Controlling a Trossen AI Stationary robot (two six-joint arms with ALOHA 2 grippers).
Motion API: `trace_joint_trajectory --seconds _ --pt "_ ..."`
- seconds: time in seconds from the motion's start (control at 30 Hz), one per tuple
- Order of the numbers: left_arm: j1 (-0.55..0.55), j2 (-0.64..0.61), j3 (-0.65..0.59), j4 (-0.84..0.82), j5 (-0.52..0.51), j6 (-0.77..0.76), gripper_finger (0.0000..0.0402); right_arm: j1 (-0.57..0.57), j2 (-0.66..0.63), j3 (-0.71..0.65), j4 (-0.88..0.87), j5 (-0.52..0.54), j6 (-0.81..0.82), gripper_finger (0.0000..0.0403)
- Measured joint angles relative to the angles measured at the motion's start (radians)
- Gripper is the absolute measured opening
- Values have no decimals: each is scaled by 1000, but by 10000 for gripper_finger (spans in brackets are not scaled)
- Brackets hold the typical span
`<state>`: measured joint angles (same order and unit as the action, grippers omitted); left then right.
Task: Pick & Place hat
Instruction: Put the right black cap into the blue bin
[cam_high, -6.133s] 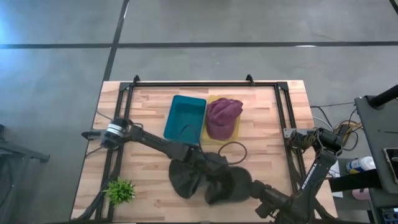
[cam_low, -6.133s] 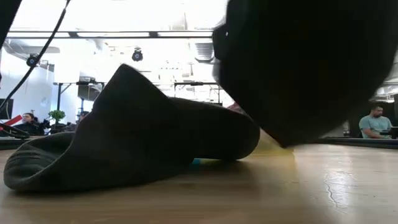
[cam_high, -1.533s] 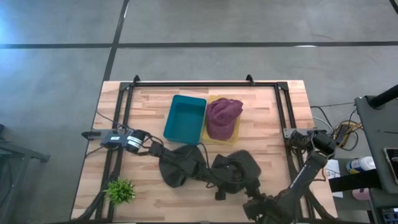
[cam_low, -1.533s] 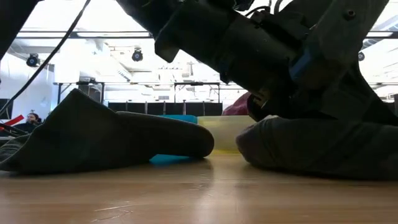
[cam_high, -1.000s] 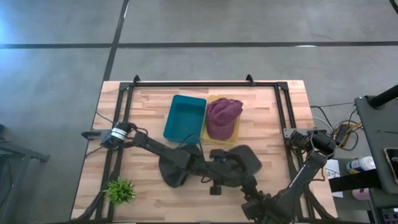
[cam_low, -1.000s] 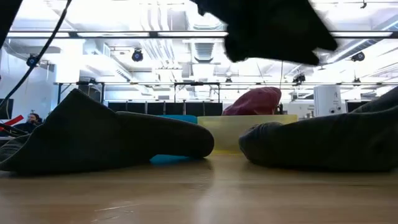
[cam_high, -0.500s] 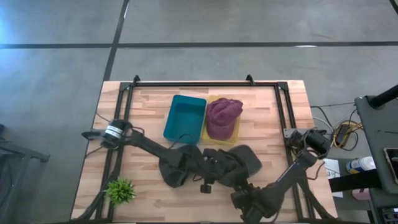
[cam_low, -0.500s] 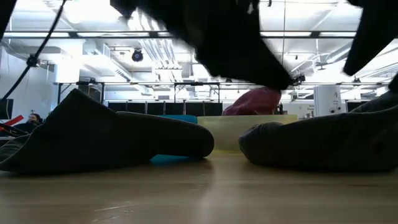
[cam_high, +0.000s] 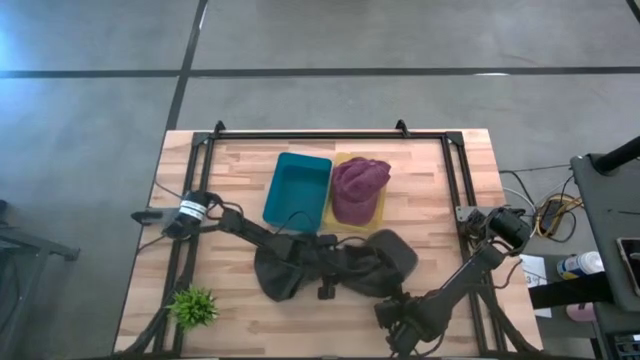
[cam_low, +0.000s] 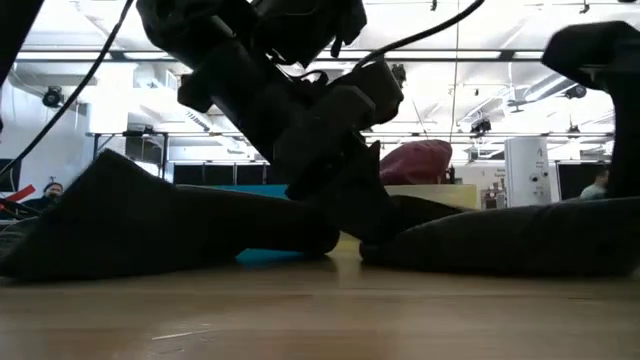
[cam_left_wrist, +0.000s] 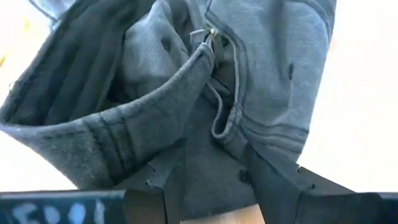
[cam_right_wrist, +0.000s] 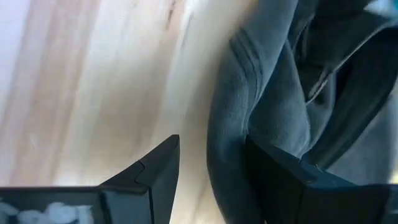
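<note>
The dark grey hat (cam_high: 385, 262) lies flat on the desk (cam_high: 240, 170) just before the yellow bin (cam_high: 376, 212), and my left hand (cam_left_wrist: 208, 180) has dropped from above it onto its fabric, fingers spread around a fold, not yet clenched; my right hand (cam_right_wrist: 208, 171), spread too, waits beside its brim.

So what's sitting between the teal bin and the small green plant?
In the high view, the left arm and the dark grey hat lie between the teal bin and the plant.
</note>
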<state>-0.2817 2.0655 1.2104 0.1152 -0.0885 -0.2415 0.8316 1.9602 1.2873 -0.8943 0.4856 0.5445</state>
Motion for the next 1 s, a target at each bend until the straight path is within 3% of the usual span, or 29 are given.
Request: trace_joint_trajectory --seconds 0.27,0.43,0.63,0.8,1.0 --pt "-75 -64 23 -42 20 -134 163 9 0 68 -21 -16 -34 178" --pt "-122 -105 82 -19 15 -82 163 9 -1 161 -18 -9 -149 178" --pt "-152 -110 134 -43 5 -36 163 3 -1 194 -7 91 -162 178" --pt "-171 -116 128 -152 -45 -36 163 -10 18 164 31 94 -165 178" --pt "-217 -167 126 -290 -176 -39 163 -10 56 163 56 91 -235 178"
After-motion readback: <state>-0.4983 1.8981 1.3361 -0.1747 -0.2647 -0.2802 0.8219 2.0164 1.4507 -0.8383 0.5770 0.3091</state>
